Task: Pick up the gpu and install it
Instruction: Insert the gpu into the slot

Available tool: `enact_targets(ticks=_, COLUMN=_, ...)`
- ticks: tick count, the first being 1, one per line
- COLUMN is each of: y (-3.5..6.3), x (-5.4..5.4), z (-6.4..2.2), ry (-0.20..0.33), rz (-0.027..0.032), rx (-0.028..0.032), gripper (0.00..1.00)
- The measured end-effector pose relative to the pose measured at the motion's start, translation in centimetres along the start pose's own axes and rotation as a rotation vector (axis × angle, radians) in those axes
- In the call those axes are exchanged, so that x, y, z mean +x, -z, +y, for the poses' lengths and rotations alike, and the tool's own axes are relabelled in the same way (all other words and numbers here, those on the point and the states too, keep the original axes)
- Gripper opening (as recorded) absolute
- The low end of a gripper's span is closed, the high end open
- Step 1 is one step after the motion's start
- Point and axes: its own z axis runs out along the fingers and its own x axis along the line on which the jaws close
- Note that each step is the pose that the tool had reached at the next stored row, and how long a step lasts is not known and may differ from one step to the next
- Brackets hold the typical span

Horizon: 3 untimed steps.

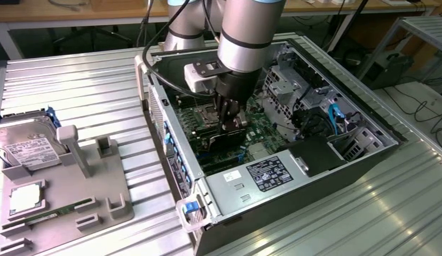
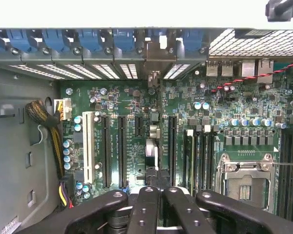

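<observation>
The gpu (image 1: 227, 141) stands on edge inside the open computer case (image 1: 174, 160), low over the green motherboard (image 1: 260, 130). In the wrist view the gpu (image 2: 154, 151) is a thin edge-on strip running along an expansion slot toward the case's rear slot openings. My gripper (image 1: 230, 127) reaches straight down into the case and sits on the card's upper edge. In the wrist view the gripper (image 2: 158, 191) is shut, its black fingers (image 2: 146, 204) brought together with no gap. I cannot tell whether they pinch the card or only rest on it.
A grey parts tray (image 1: 100, 202) on the exterior view's left holds a silver hard drive (image 1: 29, 146) and a RAM stick (image 1: 54, 213). Inside the case are the power supply (image 1: 267, 173), a drive cage (image 1: 299, 90), the CPU socket (image 2: 244, 178) and a cable bundle (image 2: 46, 114).
</observation>
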Motion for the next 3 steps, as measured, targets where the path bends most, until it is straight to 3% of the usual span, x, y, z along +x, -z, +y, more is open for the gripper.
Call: enact_targets(ticks=3, y=0.0, x=0.0, z=0.0, ry=0.0, rz=0.0, rx=0.0, gripper=0.11)
